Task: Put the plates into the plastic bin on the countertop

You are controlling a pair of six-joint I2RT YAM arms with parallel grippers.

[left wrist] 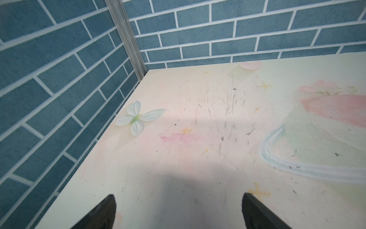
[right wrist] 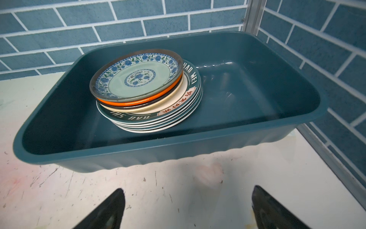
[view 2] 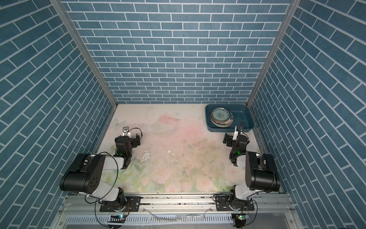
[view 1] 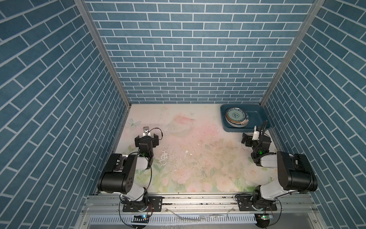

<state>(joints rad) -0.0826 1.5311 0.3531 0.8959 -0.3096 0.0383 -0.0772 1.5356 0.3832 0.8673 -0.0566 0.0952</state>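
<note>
Several plates lie stacked in the left half of the dark blue-teal plastic bin, which sits in the far right corner of the countertop. In the right wrist view the teal-patterned plate tops the stack, over orange, black and cream ones and lettered-rim plates. My right gripper stands open just in front of the bin, holding nothing. My left gripper is open and empty over bare countertop at the left.
Blue brick-patterned walls close in the back and both sides, with metal corner posts. An aluminium rail carrying both arm bases runs along the front edge. A flaked, speckled patch marks the countertop's middle.
</note>
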